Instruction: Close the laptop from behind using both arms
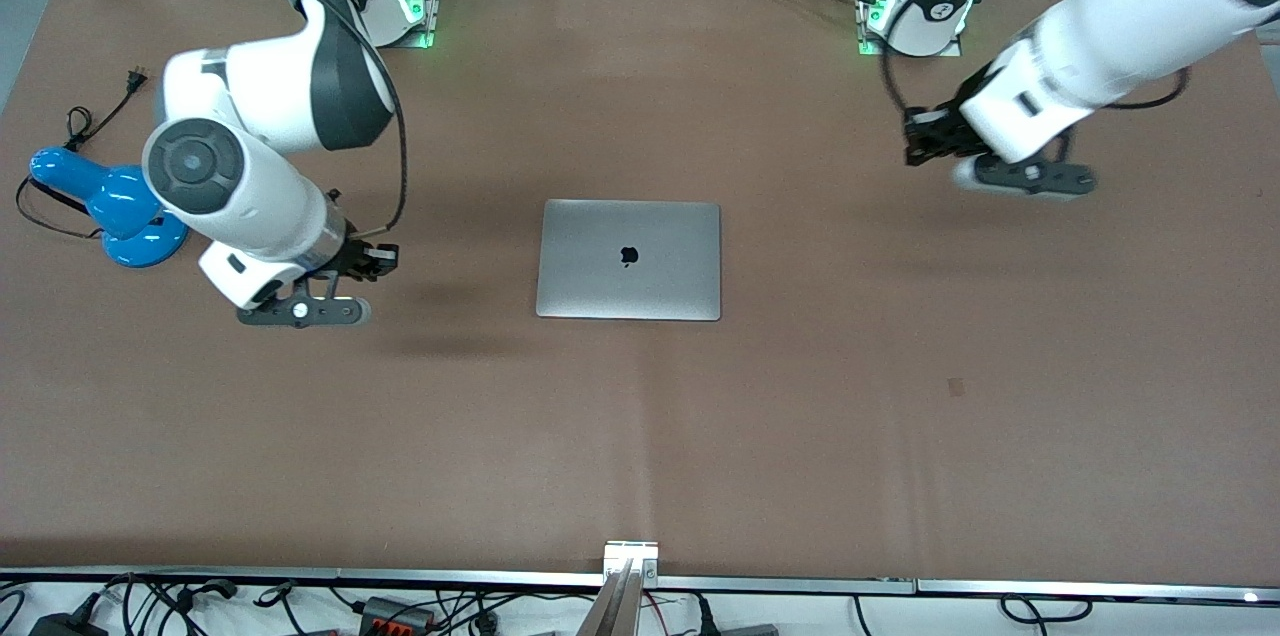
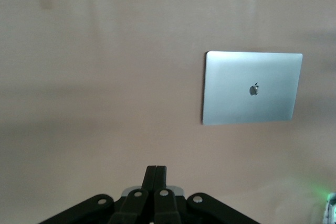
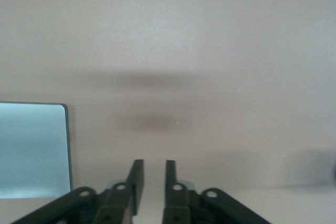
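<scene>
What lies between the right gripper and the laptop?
Nothing: the front view shows only bare brown table between the right gripper and the closed laptop.

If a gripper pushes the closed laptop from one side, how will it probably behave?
The laptop lies flat with its lid shut, so it probably slides and does not tip. Its smooth metal lid looks slippery to grip. As a thin, rigid slab, it likely will not bend; an off-centre push may turn it.

laptop (image 1: 628,259): silver-grey lid, black apple logo
worktop (image 1: 800,396): plain brown
left hand (image 2: 156,176): black
right hand (image 3: 151,179): black
arms: white, dark grey joint bands
lamp-shaped object (image 1: 105,204), left edge of the frame: glossy blue, black cord
</scene>
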Robot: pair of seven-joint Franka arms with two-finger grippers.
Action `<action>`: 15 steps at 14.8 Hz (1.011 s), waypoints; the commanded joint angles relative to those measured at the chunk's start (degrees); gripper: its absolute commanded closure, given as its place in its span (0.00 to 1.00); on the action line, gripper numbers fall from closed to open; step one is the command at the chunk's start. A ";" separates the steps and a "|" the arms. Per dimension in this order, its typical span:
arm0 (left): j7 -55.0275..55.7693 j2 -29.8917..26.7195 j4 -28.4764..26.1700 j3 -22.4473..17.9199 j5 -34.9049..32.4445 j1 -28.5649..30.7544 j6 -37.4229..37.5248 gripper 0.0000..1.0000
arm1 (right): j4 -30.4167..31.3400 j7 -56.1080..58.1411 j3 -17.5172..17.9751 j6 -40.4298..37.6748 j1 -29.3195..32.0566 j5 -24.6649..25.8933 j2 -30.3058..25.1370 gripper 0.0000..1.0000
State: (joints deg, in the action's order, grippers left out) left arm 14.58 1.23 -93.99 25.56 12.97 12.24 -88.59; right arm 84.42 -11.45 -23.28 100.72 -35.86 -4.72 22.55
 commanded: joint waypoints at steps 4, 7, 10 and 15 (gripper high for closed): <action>-3.15 1.32 2.41 0.63 -3.13 1.82 5.09 0.96 | -7.67 0.90 -5.45 -1.93 0.79 0.24 0.39 0.00; -3.24 0.97 2.59 0.28 -5.75 0.87 4.65 0.78 | -10.32 1.07 -1.45 -4.13 7.53 0.15 -1.19 0.00; -2.45 -0.53 0.22 -10.04 -9.02 -8.68 3.51 0.42 | -9.98 1.77 11.90 -4.48 21.41 1.03 -4.61 0.00; -5.35 -7.54 -12.06 -15.19 -9.19 -11.01 -7.37 0.00 | -9.62 9.05 20.99 -4.66 35.76 1.21 -6.81 0.00</action>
State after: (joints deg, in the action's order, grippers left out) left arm 10.89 0.46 -97.38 11.32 4.83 2.33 -90.75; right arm 74.49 -6.09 -4.73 97.05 -3.64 -4.29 17.20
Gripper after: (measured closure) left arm 0.189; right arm 0.000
